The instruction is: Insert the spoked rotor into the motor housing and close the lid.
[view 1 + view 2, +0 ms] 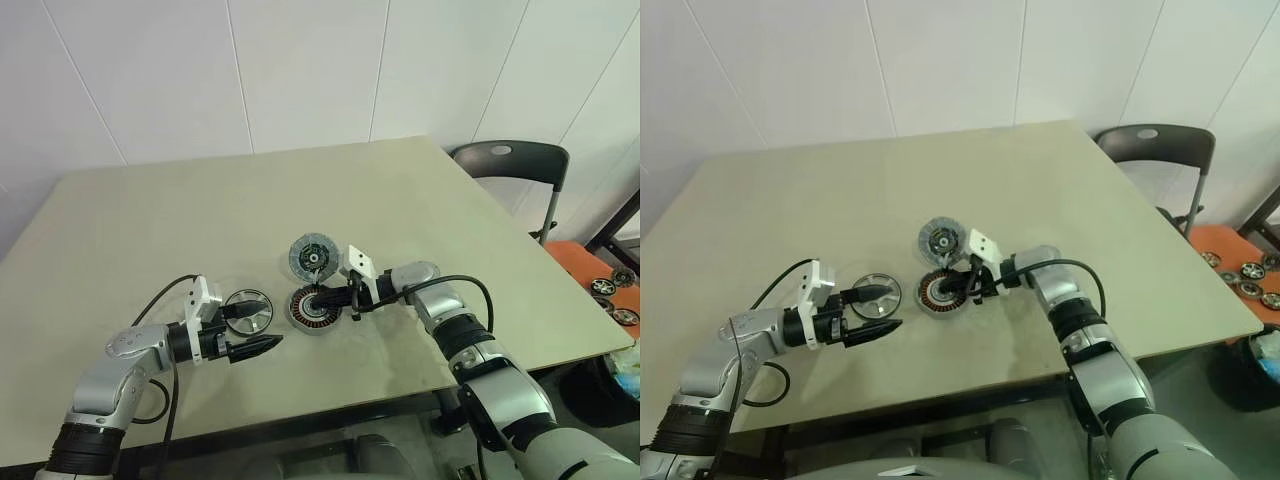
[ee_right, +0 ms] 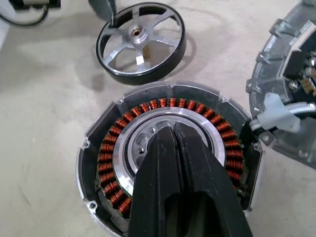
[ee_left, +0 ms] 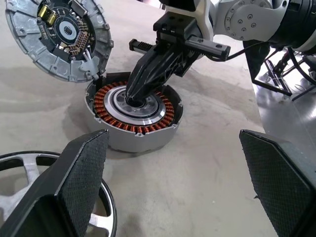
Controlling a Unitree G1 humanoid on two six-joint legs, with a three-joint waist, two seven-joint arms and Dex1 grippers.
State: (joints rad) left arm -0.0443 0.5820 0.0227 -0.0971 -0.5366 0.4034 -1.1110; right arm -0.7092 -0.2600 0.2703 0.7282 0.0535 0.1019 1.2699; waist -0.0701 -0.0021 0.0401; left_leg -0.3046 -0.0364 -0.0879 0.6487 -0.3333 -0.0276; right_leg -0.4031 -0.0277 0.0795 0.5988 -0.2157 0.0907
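Right end effector [image 2: 170, 129] closed (tips together) in motor housing [image 2: 106, 148] centre

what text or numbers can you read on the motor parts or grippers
None readable.
The lid: its circuit board may carry tiny marks, too small to read.
The housing, the rotor and the right gripper: no lettering seen.

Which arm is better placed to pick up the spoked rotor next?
Left. The left gripper is open right at the spoked rotor; the right gripper is shut, tips in the motor housing centre.
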